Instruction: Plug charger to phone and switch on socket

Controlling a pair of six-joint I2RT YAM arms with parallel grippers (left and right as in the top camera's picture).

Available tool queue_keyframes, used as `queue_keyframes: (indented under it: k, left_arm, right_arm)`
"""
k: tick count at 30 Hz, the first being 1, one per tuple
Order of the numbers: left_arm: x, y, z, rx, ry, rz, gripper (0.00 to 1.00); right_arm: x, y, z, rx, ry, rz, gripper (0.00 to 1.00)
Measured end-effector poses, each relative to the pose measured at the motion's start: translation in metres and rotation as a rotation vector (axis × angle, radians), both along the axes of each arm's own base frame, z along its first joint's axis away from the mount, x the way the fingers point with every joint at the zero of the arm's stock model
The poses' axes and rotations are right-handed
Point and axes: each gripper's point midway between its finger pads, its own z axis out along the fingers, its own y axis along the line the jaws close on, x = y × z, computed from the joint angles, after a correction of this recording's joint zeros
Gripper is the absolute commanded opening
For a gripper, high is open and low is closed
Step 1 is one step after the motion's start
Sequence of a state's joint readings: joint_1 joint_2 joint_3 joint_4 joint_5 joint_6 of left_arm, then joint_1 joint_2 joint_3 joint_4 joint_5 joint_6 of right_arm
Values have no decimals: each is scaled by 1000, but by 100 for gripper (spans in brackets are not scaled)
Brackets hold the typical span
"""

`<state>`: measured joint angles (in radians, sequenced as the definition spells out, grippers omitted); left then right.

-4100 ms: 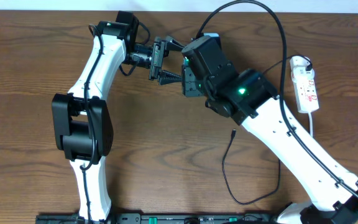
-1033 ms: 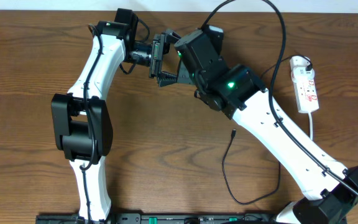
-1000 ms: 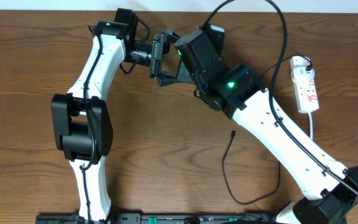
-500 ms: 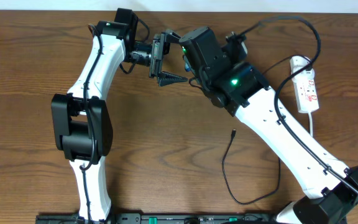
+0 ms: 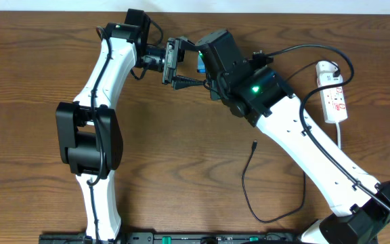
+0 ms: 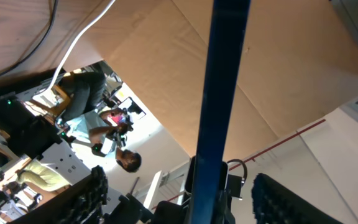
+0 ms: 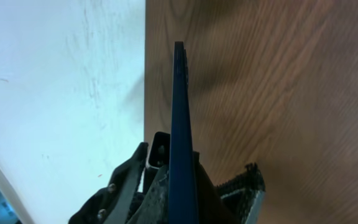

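Brown wooden worktop (image 5: 32,135) across the whole overhead view, with a pale surface beyond its edge in the right wrist view.

Largest on it, the right arm (image 5: 303,142): white with black joints, stretched from the lower right corner to the upper middle, a green lamp lit near the wrist. Next, the left arm (image 5: 107,68), rising from the bottom left and bent to the right at the top, so both wrists close together at the upper middle of the frame.

At the right edge, the socket (image 5: 335,95): narrow white strip with red marks, lying along the frame height, rounded end at the top, white cord leaving downward, well apart from both wrists.

Between the two wrists, the phone (image 5: 200,62), from above only a small blue patch.

As for the right jaws: closed on the lower part of the phone (image 7: 180,124), seen edge-on as a thin dark-blue blade, with the fingers (image 7: 134,179) pressed at its foot.

As for the left jaws: open wide, the two ribbed fingers (image 6: 91,196) at the lower corners and the phone (image 6: 219,93) standing edge-on in the middle, a gap on each side.

Below the right arm, the charger (image 5: 243,181): thin black cable in a loose loop toward the bottom edge, with the connector tip (image 5: 254,144) lying on the bare wood, well apart from the phone.
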<state>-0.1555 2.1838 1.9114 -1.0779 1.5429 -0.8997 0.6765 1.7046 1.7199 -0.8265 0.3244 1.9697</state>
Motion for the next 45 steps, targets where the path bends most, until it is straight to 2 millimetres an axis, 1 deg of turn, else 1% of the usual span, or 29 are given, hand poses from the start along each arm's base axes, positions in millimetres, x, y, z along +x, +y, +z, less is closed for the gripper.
queue_keyframes:
  k: [4,9,11,21,22,27,32,38,40,42,45]
  left_arm:
    - [0,0,0,2,12,1,60]
    - [0,0,1,0,23,1,45]
    - [0,0,1,-1,22,1,43]
    - [0,0,1,-1,22,1,41]
    - [0,0,1,-1,23,1,38]
    - [0,0,1,-1,25,1,35]
    - [0,0,1,1,38,2,24]
    - [0,0,1,2,44,3,19]
    - [0,0,1,3,46,3,8]
    - [0,0,2,-6,46,2,8]
    - [0,1,3,-12,48,3,8]
  right_arm:
    - [-1,2,-1,30,11,-13,1]
    - [-2,4,-1,49,22,-11,1]
    - [-3,6,-2,57,28,-6,2]
    - [-5,10,-2,79,41,2,1]
    - [-5,10,-2,80,42,2,2]
    - [-5,10,-3,83,44,2,2]
    - [-6,12,-3,89,48,9,2]
    - [-7,14,-3,97,55,19,2]
    - [-8,15,-3,101,59,24,3]
    - [-8,16,-3,122,64,9,6]
    - [-8,16,-3,133,67,3,6]
